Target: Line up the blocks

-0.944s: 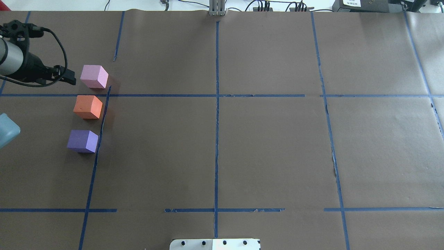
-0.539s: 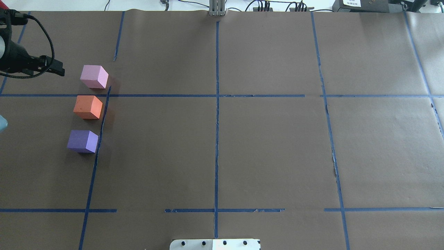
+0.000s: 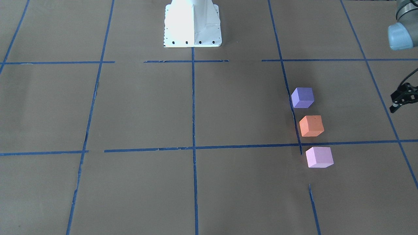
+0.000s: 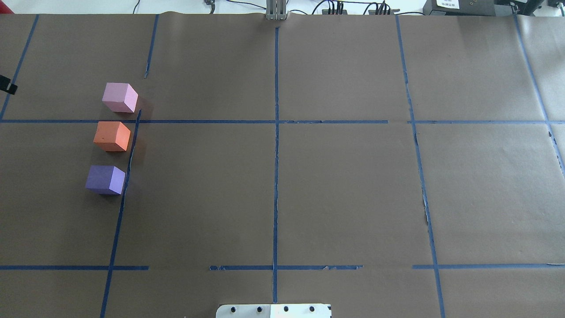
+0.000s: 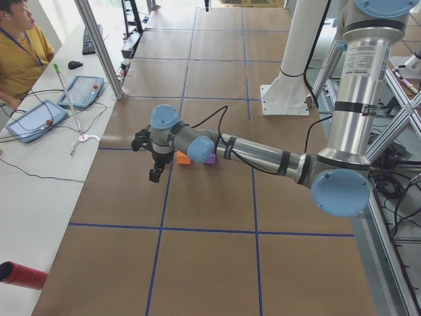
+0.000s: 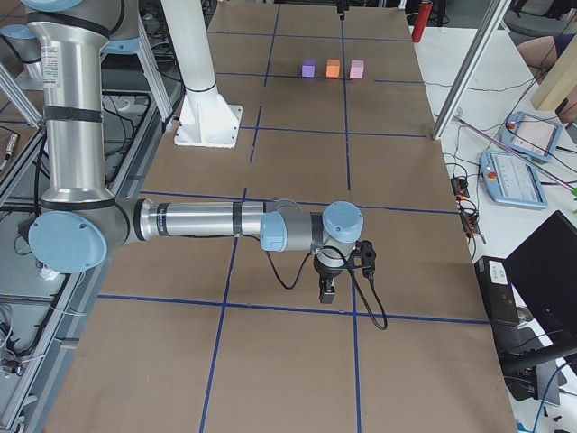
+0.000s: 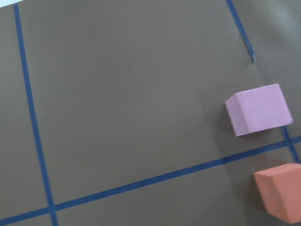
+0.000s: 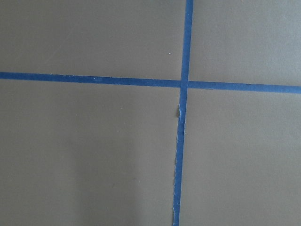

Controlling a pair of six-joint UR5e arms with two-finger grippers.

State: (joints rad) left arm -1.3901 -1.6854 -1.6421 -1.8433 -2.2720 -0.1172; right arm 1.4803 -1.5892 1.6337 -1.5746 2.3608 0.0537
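Three blocks stand in a line along a blue tape line on the table's left side. The pale pink block [image 4: 119, 97] is farthest from the robot, the orange block [image 4: 112, 136] is in the middle, and the purple block [image 4: 105, 179] is nearest. They also show in the front view as pink [image 3: 319, 157], orange [image 3: 311, 126] and purple [image 3: 302, 97]. My left gripper [image 3: 396, 107] is well off to the side of the line, cut by the frame edge and holding nothing. I cannot tell if it is open. My right gripper [image 6: 325, 292] hovers far away, state unclear.
The robot's white base plate [image 4: 273, 311] sits at the near middle edge. Blue tape lines cross the brown paper [image 4: 344, 190]. The left wrist view shows the pink block [image 7: 257, 115] and the orange block [image 7: 280, 190]. An operator's desk with tablets [image 5: 29, 120] lies beyond the far edge.
My left arm has drawn back leftward, away from the pink block and almost out of the overhead view. The three blocks have not moved.
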